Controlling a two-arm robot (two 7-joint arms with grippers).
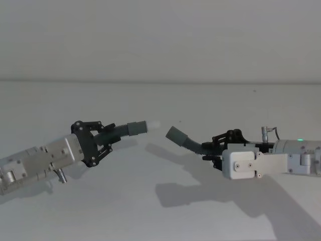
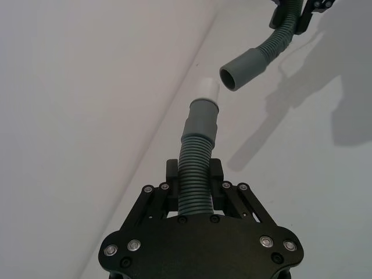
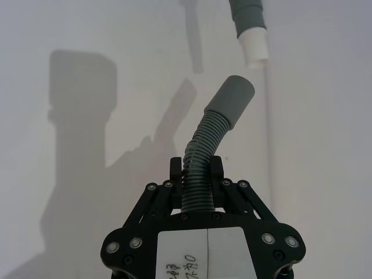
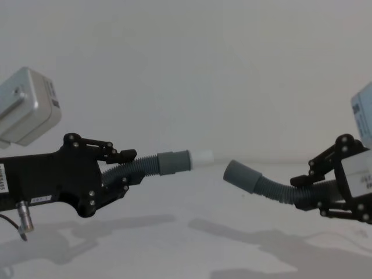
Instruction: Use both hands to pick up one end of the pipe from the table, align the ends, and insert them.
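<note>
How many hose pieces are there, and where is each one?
2. One hose piece is held above the table by the left gripper, its whitish tip forward. The other hose piece is held by the right gripper, its cuffs apart from the first.

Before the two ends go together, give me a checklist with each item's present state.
1. Left gripper shut on the tipped hose: ok.
2. Right gripper shut on the open-cuff hose: ok.
3. Both pieces lifted off the table: ok.
4. Whitish tip facing the open cuff: ok.
5. Axes in line: not ok; the cuff tilts and sits lower in the chest view.
6. Ends inserted: not ok, a gap separates them.
</note>
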